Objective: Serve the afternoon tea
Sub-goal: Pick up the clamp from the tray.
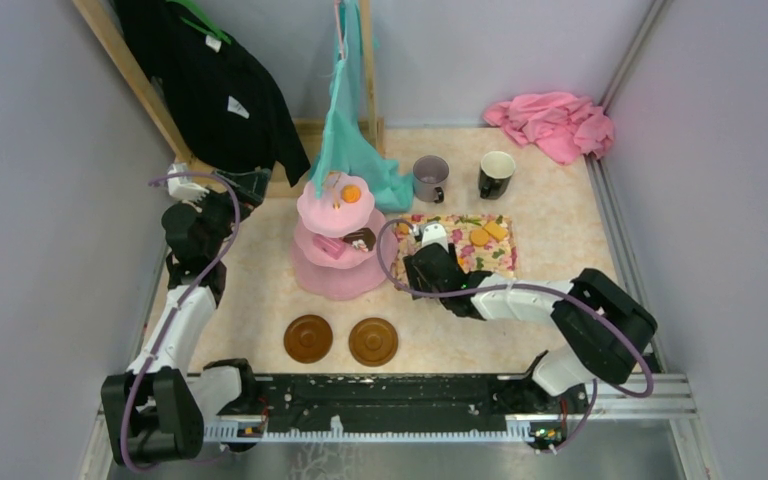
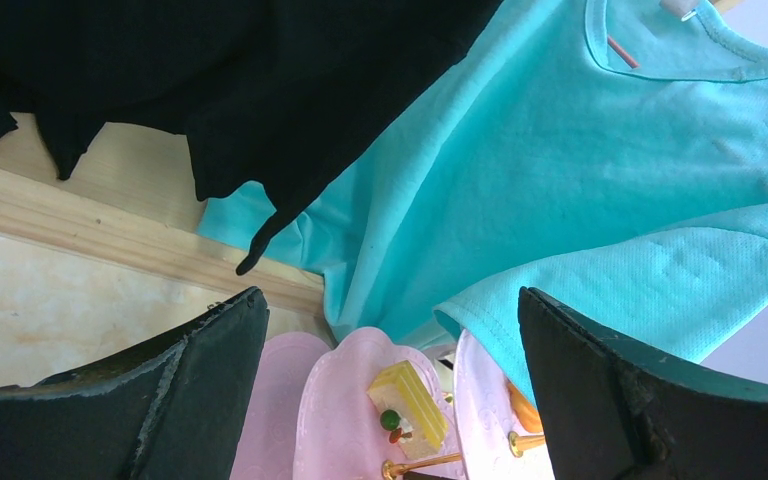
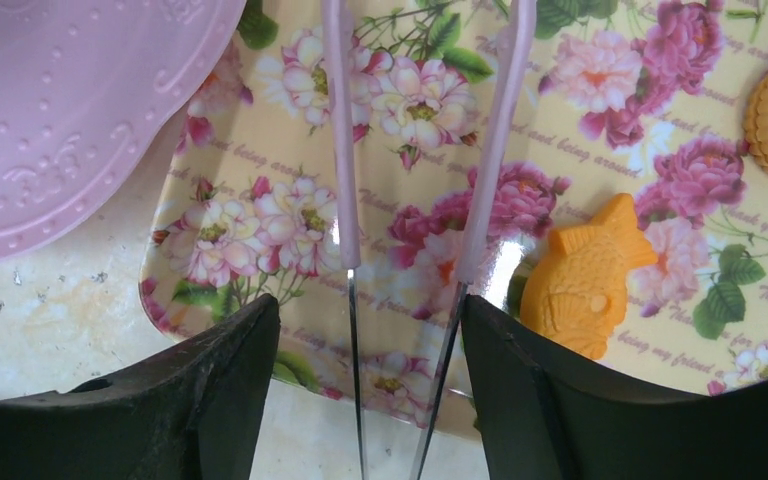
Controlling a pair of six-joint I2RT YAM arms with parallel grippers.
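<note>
A pink three-tier stand (image 1: 338, 272) holds an orange cake (image 1: 351, 193) on top and pink (image 1: 329, 247) and brown (image 1: 361, 238) cakes lower down. In the left wrist view a yellow cake (image 2: 410, 405) lies on a tier of the stand (image 2: 335, 420). My left gripper (image 2: 390, 296) hangs open and empty beside the stand. My right gripper (image 3: 370, 300) is open low over the floral tray (image 3: 240, 230), straddling pink-tipped metal tongs (image 3: 343, 200); its right finger is close to one tong arm. A fish-shaped orange cake (image 3: 585, 290) lies just to the right.
A grey mug (image 1: 430, 177) and a black mug (image 1: 496, 173) stand behind the tray (image 1: 498, 264). Two brown discs (image 1: 308, 338) (image 1: 373, 341) lie near the front. Teal fabric (image 2: 560, 180) and a black garment (image 2: 260, 80) hang behind the stand. A pink cloth (image 1: 555, 122) lies back right.
</note>
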